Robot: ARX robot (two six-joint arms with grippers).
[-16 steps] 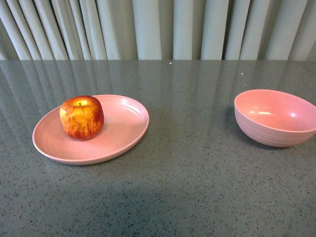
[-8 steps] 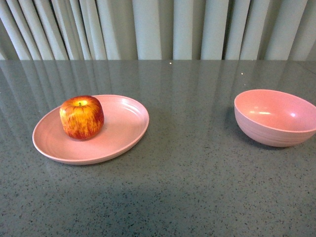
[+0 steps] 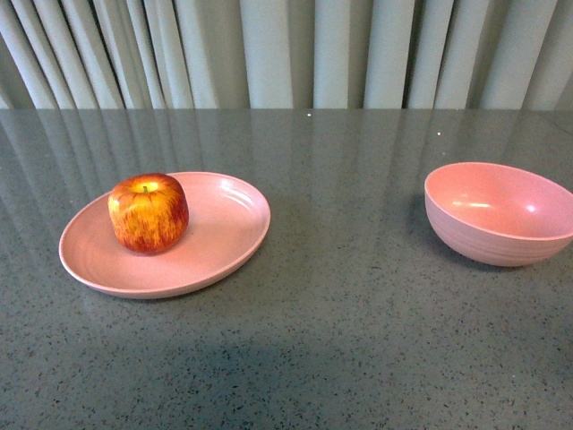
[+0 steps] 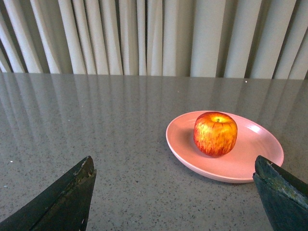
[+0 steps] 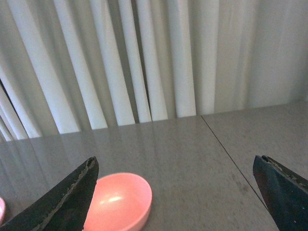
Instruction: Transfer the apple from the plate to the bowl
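A glossy red apple (image 3: 149, 213) streaked with yellow stands upright on the left part of a shallow pink plate (image 3: 224, 235) at the table's left. A deep pink bowl (image 3: 498, 212) sits empty at the right. Neither arm shows in the front view. In the left wrist view the apple (image 4: 215, 133) rests on the plate (image 4: 250, 161) a short way beyond my left gripper (image 4: 174, 166), which is open and holds nothing. My right gripper (image 5: 175, 166) is open too, well short of the bowl (image 5: 120, 202), which lies toward one of its fingers (image 5: 67, 202).
The grey speckled tabletop (image 3: 340, 296) stretches between plate and bowl. Pale curtains (image 3: 286, 54) hang behind its far edge. A seam (image 5: 226, 154) crosses the table surface in the right wrist view.
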